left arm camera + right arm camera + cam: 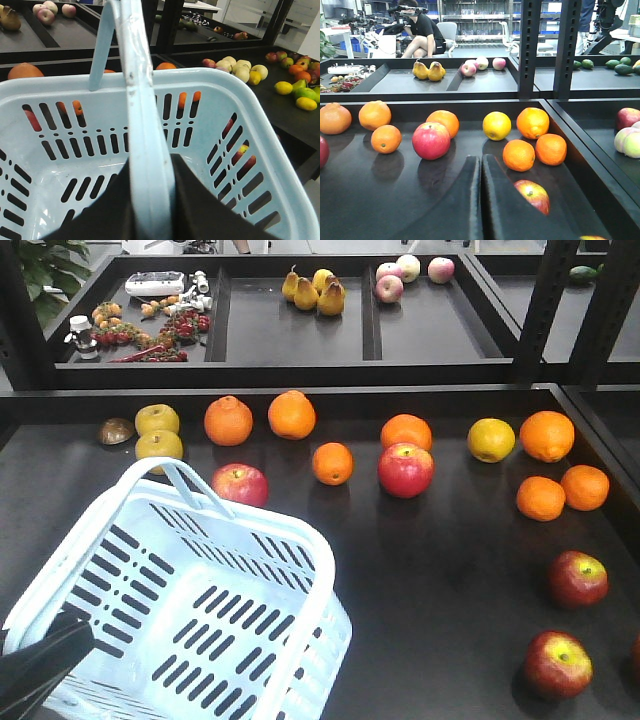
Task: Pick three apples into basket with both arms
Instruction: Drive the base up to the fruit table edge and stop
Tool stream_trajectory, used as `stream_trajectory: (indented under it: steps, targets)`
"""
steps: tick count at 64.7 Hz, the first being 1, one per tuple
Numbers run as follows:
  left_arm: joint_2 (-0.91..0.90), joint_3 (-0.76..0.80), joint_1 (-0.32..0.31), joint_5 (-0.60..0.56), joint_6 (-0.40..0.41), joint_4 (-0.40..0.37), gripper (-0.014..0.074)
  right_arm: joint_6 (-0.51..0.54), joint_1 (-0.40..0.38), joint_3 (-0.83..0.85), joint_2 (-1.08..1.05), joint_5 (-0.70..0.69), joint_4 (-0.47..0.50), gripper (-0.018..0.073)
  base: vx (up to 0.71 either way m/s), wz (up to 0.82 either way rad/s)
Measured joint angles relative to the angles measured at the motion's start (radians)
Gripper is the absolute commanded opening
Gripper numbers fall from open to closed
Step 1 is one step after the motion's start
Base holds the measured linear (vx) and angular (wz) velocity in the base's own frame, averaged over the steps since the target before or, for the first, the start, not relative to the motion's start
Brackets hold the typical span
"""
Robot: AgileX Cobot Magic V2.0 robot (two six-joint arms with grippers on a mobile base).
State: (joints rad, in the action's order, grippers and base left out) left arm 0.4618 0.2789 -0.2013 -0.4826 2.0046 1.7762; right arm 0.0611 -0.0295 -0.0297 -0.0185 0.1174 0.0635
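Note:
The pale blue basket sits at the front left, empty inside. My left gripper is shut on its handle, which runs between the black fingers in the left wrist view. Several dark red apples lie on the black tray: one just behind the basket, one in the middle, two at the right front. My right gripper is shut and empty, low over the tray. The middle apple lies ahead to its left; another apple is partly hidden behind its right finger.
Oranges, yellow fruits and a brown fruit are scattered on the tray among the apples. A raised rim bounds the tray behind. The back shelf holds pears and pale apples. Black posts stand at the right.

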Motion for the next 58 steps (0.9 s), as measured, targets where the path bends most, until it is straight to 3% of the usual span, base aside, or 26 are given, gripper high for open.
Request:
stream_trajectory:
  steps: [58]
  targets:
    - [0.0, 0.0, 0.0, 0.0, 0.0, 0.0, -0.0006, 0.0, 0.0, 0.0, 0.0, 0.0, 0.0, -0.0008, 0.03, 0.01]
